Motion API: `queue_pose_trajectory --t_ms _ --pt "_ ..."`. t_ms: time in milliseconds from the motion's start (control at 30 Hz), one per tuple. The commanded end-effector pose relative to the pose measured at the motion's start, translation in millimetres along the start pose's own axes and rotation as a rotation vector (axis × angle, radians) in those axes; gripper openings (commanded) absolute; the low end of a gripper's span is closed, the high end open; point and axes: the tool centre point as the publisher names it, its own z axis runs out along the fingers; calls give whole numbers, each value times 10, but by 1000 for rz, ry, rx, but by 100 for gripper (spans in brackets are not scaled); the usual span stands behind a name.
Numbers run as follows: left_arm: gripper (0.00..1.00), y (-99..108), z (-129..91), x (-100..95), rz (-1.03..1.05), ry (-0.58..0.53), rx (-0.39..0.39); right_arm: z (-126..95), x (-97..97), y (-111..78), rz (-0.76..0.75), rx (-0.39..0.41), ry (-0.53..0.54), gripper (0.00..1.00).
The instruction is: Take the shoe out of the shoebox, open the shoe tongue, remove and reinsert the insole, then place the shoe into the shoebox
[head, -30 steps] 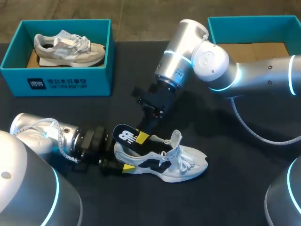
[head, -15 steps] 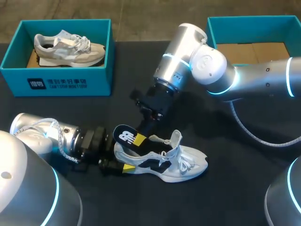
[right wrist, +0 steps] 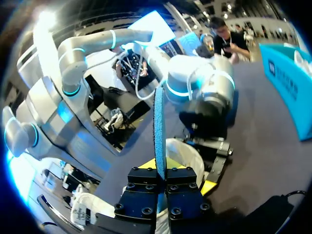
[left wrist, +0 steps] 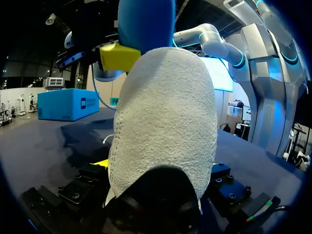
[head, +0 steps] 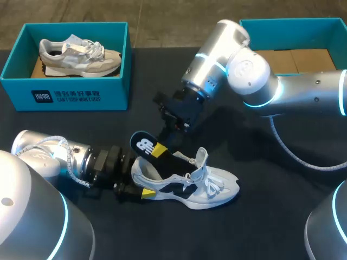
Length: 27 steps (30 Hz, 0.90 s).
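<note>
Far left there's a teal cardboard shoebox (head: 65,96) with a grey and beige suede sneaker (head: 80,56) lying in it. That one isn't in play.

Below it, the left gripper (head: 136,183) has hold of the heel of the white mesh sneaker with black side panels (head: 200,189). The fingers are clamped on the heel, though only the near yellow tip shows from above. The white mesh sneaker lies on the black table (head: 260,216), out of any box. Its long axis runs left to right, with the heel at the left gripper and the toe pointing right, and the tongue is flipped up with the laces loose.

Just above the heel opening is the dark blue foam insole with a white logo (head: 142,145). The right gripper (head: 160,151) pinches it flat between pressed-together fingers, about a third of the way in from its heel end. The insole's heel end sticks up and left, and the rest slopes down toward the shoe mouth. The front end is inside the shoe, where the shoe's upper hides it.

My read is that we're mid insole step. What matters next is that the insole's long axis roughly lines up with the shoe's, directly over the opening. The right arm has it and the left arm just braces.

Far right is a second teal shoebox (head: 282,23) with a bare cardboard floor, probably where the shoe ends up.
</note>
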Motion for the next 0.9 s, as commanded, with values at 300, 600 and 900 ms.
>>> queue_pose_trajectory --t_ms 300,600,900 --pt "0 28 14 -12 0 -1 -2 -377 297 326 -83 -41 -120 0" --pt "0 28 14 -12 0 -1 -2 -452 361 431 -66 -6 -177 0" --pt "0 28 14 -12 0 -1 -2 -476 354 470 -69 -26 -188 0"
